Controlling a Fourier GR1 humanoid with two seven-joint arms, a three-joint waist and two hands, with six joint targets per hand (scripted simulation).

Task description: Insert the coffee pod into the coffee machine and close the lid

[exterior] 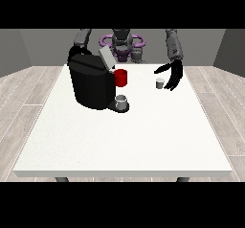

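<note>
- One front view shows a white desk (124, 141) with a black coffee machine (91, 85) at its left, lid (106, 58) tilted up and open.
- A grey cup (122, 102) stands on the machine's tray, and the machine's red pod holder sits above it, fixed to the machine's side.
- The small grey coffee pod (160, 83) stands on the desk, well right of the machine.
- The hand at the view's right (174, 75) hangs just beside the pod, fingers relaxed and spread downward, holding nothing.
- The other hand is hidden behind the machine.

No readable text, label, brand or number on anything in view.
</note>
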